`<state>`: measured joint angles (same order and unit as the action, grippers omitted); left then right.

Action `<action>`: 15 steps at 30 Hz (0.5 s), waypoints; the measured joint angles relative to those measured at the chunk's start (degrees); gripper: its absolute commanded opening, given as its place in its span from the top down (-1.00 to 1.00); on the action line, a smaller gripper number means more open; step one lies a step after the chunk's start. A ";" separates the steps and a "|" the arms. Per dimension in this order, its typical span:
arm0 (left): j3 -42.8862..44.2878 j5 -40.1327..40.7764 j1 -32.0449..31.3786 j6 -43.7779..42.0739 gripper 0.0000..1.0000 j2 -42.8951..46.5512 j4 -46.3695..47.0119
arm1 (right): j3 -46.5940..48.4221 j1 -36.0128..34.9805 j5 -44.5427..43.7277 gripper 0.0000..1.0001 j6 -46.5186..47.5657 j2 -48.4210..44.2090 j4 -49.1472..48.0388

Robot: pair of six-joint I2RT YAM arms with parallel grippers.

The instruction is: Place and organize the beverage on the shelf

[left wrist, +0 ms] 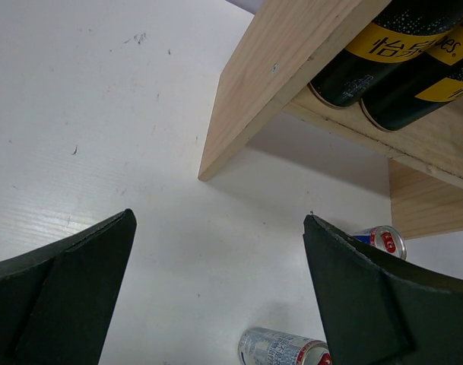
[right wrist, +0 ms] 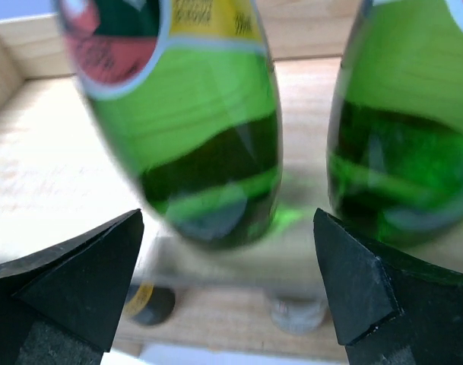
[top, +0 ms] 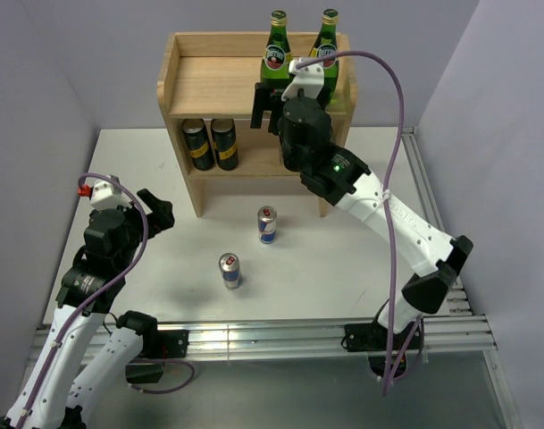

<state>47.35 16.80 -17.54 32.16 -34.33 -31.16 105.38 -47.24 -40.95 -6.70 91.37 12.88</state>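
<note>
The wooden shelf [top: 209, 82] stands at the back of the white table [top: 138, 152]. There are more than six drinks. Two green bottles [top: 276, 54] stand side by side on top of the shelf, at its right end. Two black cans [top: 197, 143] stand together on the lower board, at the left. Two blue cans [top: 267, 225] stand on the table in front of the shelf, a little apart. The right claw [right wrist: 227, 224] is spread wide just by the bottles and holds nothing. The left claw [left wrist: 220, 220] is spread wide too, over the table near the shelf's left side, and it is empty
</note>
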 measured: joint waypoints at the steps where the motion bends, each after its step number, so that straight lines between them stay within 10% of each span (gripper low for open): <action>1: 0.00 0.00 0.00 0.00 -0.99 0.00 0.00 | -1.44 -0.81 -0.57 -1.00 0.15 -1.18 -0.55; 15: 0.00 -0.02 0.00 0.00 -0.99 -0.02 0.00 | -40.26 -21.84 -6.86 -1.00 -11.47 -23.23 -7.65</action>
<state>47.35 16.78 -17.54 32.16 -34.35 -31.16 65.12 -69.08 -47.81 -18.17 68.14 5.23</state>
